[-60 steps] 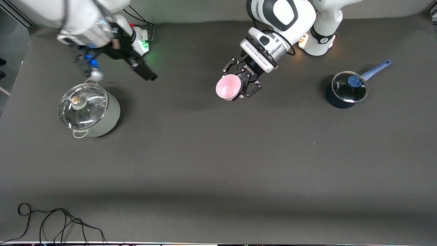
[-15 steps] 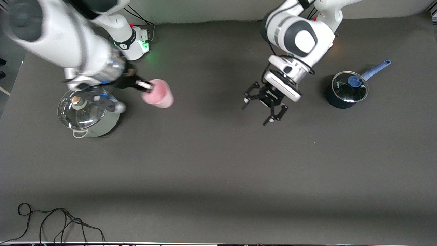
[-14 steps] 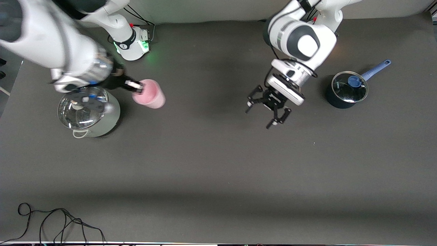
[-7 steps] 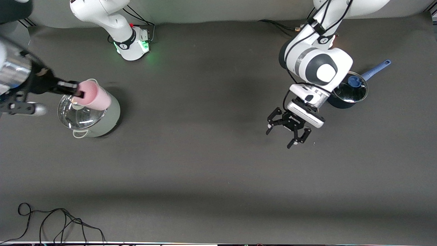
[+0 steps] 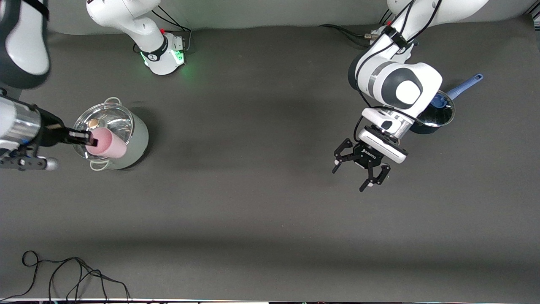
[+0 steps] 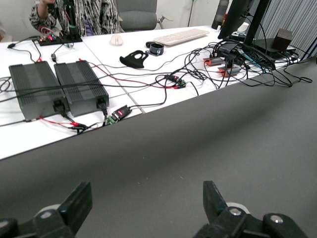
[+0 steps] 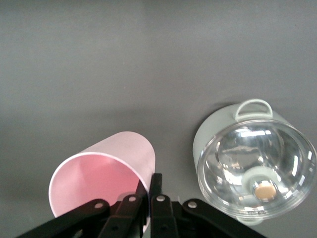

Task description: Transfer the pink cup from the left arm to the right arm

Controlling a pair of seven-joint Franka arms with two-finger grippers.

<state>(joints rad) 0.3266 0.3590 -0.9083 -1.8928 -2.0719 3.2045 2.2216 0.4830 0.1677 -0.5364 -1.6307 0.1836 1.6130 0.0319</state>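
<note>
Cup-wise, we see our right gripper (image 5: 84, 138) pinching the pink cup (image 5: 105, 143) over the lidded pot (image 5: 122, 131), left gripper (image 5: 360, 171) spread empty.

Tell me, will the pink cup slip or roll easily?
The pink cup looks smooth, so it may slip in the right gripper, which pinches only its rim. It lies sideways above the lidded pot; being round, it would probably roll if dropped.

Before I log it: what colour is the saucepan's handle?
Blue: the saucepan's handle, clearest in the front view.

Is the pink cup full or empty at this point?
Empty: the right wrist view looks straight into the pink cup, held at its rim by the right tool, and shows only bare pink interior.
</note>
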